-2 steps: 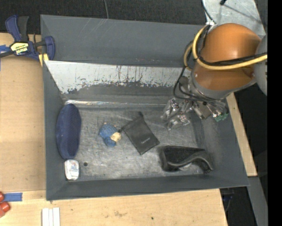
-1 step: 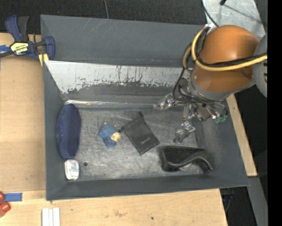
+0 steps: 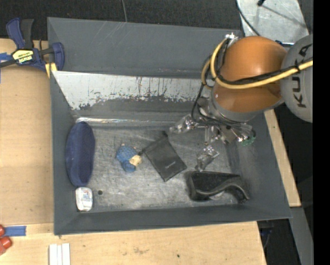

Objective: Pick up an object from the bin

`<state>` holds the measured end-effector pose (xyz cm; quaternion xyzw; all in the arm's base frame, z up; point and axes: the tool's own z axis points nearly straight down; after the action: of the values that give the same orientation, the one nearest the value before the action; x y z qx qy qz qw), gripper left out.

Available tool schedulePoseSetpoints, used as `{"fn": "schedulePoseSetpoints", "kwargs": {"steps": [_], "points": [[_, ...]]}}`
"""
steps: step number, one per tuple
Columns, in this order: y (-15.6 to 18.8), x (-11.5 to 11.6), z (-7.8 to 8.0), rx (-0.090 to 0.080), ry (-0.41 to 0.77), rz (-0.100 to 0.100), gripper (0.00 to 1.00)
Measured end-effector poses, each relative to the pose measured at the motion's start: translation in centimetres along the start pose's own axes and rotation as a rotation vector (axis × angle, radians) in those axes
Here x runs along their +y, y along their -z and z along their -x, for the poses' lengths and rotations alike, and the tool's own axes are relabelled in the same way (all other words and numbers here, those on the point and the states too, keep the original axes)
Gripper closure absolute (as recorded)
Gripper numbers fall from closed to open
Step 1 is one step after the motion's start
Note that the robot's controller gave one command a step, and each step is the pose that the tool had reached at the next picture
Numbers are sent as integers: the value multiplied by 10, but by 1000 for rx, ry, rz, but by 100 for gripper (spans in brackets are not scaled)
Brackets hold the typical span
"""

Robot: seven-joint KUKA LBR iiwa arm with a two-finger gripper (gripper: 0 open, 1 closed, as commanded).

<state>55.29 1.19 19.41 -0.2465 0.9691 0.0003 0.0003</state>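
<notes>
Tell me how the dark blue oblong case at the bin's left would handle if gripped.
The dark blue oblong case looks rounded, so it may roll or slip from a pinch. Its cloth-like surface suggests it is light and soft.

Robotics lab, KUKA arm (image 3: 248,76), grey metal bin (image 3: 63,192)

Your arm (image 3: 298,87) comes in from the right, bent down at the wrist, which sits under the rounded orange cover (image 3: 248,73) with a yellow cable (image 3: 253,81) looped round it. Your pincer (image 3: 208,142) hangs beneath that cover, pointing downward.
</notes>
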Motion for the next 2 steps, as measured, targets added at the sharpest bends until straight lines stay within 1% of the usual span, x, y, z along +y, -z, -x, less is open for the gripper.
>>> {"fn": "schedulePoseSetpoints", "kwargs": {"steps": [1,2], "points": [[-65,15,30,1,-152,1,0],[-93,10,8,0,190,0,0]]}}
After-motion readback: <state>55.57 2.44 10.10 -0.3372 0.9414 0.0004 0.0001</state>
